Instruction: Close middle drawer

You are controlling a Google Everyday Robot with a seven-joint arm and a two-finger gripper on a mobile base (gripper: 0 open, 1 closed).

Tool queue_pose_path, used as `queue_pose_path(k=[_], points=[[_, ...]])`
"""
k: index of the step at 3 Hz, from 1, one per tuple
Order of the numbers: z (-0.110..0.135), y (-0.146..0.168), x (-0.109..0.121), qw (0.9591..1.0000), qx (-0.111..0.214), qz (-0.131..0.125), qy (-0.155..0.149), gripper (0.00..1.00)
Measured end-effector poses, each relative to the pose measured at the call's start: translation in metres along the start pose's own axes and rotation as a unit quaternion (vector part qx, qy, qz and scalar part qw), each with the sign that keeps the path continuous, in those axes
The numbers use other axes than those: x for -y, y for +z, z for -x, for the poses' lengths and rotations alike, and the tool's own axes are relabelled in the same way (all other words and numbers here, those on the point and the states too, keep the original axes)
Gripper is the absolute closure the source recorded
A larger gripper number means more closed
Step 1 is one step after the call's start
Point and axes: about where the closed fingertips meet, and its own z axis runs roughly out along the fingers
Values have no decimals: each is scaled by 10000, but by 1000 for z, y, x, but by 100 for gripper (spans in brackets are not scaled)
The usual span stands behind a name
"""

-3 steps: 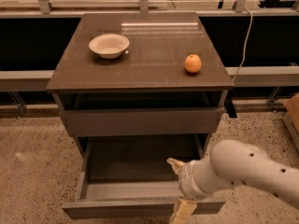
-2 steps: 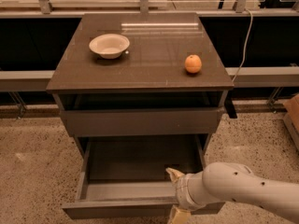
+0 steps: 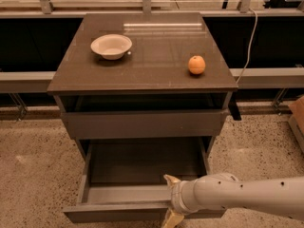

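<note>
A: The fingers (image 3: pixel 170 179) first. How do they stand?

B: Spread wide. The gripper (image 3: pixel 171 199) sits low at the front of the middle drawer (image 3: pixel 118 213). One pale tip is inside, above the front panel, and the other is outside and below, with the panel between them. I cannot tell whether either one touches it.

A: And the drawer itself?

B: It stands well out from the cabinet, beneath the uppermost drawer front (image 3: pixel 142 124). The white arm (image 3: pixel 247 198) reaches in from the right.

A: The surface, the room?

B: A dark glossy tabletop (image 3: pixel 156 75) holds a white bowl (image 3: pixel 111 46) at the back left and an orange (image 3: pixel 196 64) towards the right, the two well apart. The floor (image 3: pixel 33 175) is speckled terrazzo. A grey ledge (image 3: pixel 23 80) runs behind the cabinet with dark panels above it, and a pale cable (image 3: pixel 247 37) hangs down at the right.

A: What is hard to make out?

B: The bottom edge cuts off the lower fingertip, and whatever lies beneath is out of view. The arm runs out of the frame on the right. A brown box (image 3: pixel 297 113) is clipped at the right edge, and a dark piece (image 3: pixel 235 112) by the cabinet's right corner is something I cannot identify.
</note>
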Motion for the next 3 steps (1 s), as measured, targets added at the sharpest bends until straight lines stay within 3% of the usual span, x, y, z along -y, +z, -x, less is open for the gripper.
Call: queue_pose_path(k=[2,3], points=[[-13,41,10,9999,-87,-24,53,31],[-9,48,24,9999,-67,-102,8,30]])
